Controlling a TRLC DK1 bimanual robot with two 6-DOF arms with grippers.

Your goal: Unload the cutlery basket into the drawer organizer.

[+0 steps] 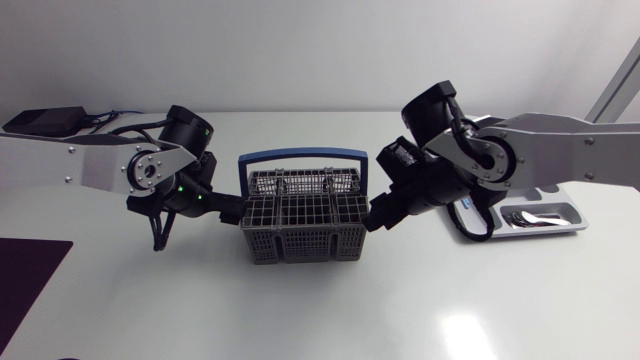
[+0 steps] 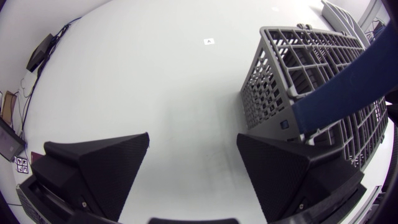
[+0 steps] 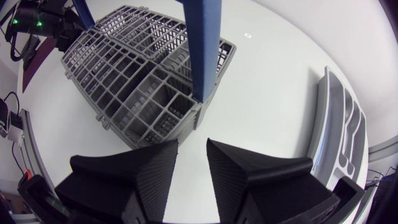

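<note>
Symmetrically, left arm (image 1: 100,165), right arm (image 1: 560,150) flank basket (image 1: 303,225).

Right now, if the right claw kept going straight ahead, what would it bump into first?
Probably the cutlery basket: the right gripper points at its end wall, just where the blue handle joins. Nothing shows between them, though the height of contact is hard to judge.

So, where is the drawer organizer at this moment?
In the head view the drawer organizer lies at the right, partly under the right arm, apart from the cutlery basket in the middle.
</note>
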